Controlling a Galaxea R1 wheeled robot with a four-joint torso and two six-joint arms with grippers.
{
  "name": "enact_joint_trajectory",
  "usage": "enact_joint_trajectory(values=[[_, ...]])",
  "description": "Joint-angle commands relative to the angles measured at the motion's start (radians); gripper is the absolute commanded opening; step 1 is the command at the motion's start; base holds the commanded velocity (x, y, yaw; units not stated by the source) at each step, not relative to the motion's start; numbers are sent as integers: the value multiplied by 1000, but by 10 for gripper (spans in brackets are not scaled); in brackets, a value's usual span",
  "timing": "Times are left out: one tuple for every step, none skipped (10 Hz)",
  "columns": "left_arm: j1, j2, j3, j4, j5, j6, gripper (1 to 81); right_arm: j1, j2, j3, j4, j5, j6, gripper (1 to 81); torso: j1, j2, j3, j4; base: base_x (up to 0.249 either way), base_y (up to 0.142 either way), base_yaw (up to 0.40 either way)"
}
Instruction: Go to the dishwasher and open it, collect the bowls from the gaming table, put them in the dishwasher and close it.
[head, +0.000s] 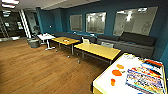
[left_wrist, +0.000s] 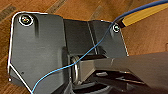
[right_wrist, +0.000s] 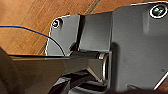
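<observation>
Both wrist views are looking down past the robot's own dark plate onto the wooden floor (left_wrist: 82, 10); whether either tool is open or closed cannot be told. In the head view, the gaming table (head: 105, 82), a white-topped surface, is sitting at the lower right, carrying orange bowls (head: 116, 72) lying beside a colourful game board (head: 145, 80). Two yellow-topped tables (head: 97, 50) are standing farther back, before a dark sofa (head: 135, 41) along the blue wall (head: 110, 7).
</observation>
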Motion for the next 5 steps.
enact_joint_trajectory(values=[[-33, -3, 13, 11, 51, 7, 811, 41, 1, 11, -16, -46, -1, 811, 0, 0, 0, 0, 121, 74, 0], [-33, -3, 13, 11, 51, 7, 811, 41, 1, 11, -14, -46, -2, 811, 0, 0, 0, 0, 119, 72, 0], [-33, -4, 13, 11, 51, 7, 811, 41, 1, 11, -16, -46, -2, 811, 0, 0, 0, 0, 113, 66, 0], [-33, -4, 13, 11, 51, 7, 811, 41, 1, 11, -16, -46, -2, 811, 0, 0, 0, 0, 106, 0, 0], [-33, -4, 13, 11, 51, 7, 811, 41, 1, 11, -16, -46, -2, 811, 0, 0, 0, 0, 97, 0, 0]])
